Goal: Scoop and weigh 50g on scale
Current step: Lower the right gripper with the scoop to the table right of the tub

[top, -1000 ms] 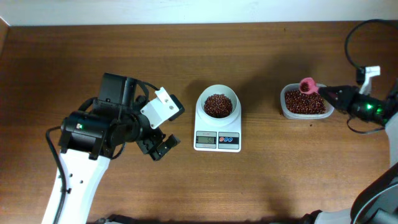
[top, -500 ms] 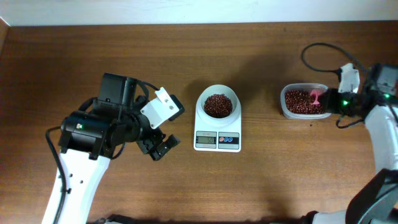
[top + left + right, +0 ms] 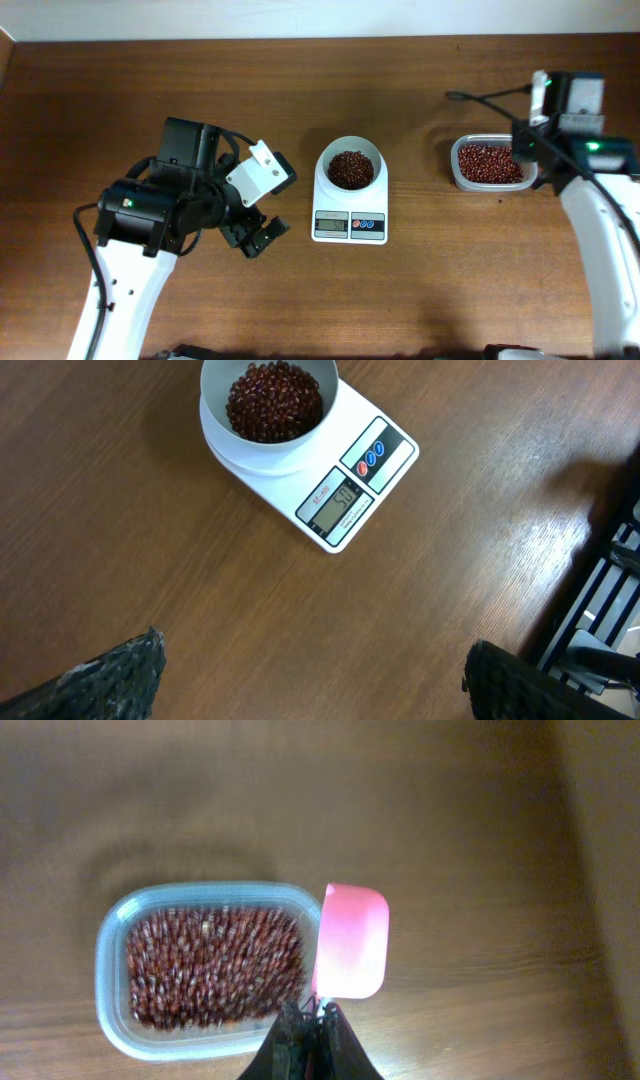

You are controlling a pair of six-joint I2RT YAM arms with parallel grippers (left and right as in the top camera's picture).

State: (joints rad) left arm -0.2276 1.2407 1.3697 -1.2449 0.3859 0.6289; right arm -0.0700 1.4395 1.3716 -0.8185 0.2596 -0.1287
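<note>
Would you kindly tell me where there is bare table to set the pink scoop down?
Bare wood lies between the scale and the bean tub, in front of the scale along the near edge, and behind both along the far edge. Also bare around the left arm and beside the right arm.

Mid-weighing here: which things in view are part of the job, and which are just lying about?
In the job: scale, beans in its bowl, tub of beans, pink scoop in the right gripper.
Lying about: left gripper, open and empty beside the scale; black cable behind the tub.
</note>
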